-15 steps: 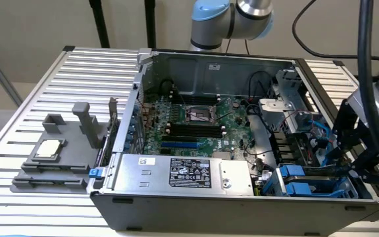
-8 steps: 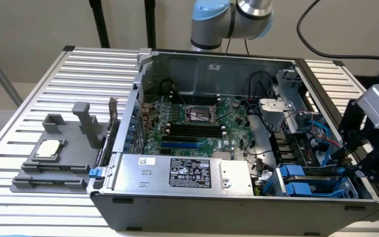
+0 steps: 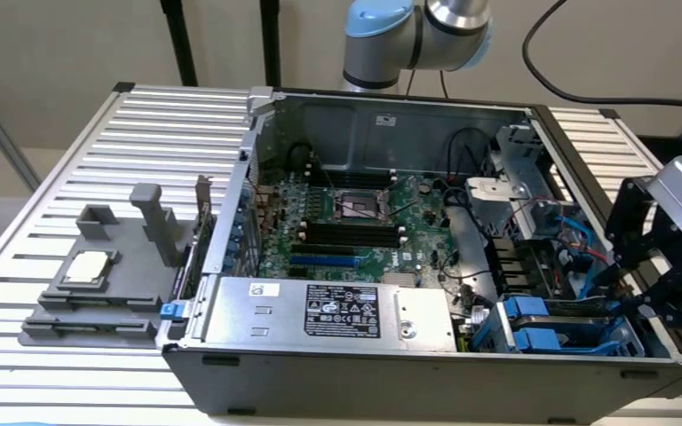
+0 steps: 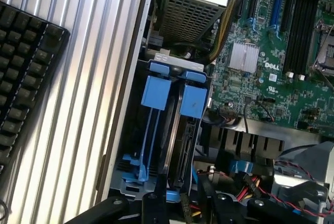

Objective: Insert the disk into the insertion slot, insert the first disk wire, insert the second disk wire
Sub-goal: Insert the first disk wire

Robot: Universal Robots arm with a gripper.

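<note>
Blue-framed disk (image 4: 181, 148) sits on edge in the drive cage (image 4: 130, 179), at the 5 o'clock corner of the case (image 3: 436, 382) in the exterior view. Probably dense, rigid and shock-sensitive; best held by the plastic side rails, not the label face. Arm (image 3: 418, 35) enters at 12 o'clock. Gripper (image 3: 639, 300) tilts down at the cage's 3 o'clock end. Jaws: can't tell whether apart or clamped.

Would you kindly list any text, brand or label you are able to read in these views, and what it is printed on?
"DELL": white print on the green motherboard.
Too small to read: the black label on the silver box.
Also unreadable: the white sticker on the case's back wall.
</note>
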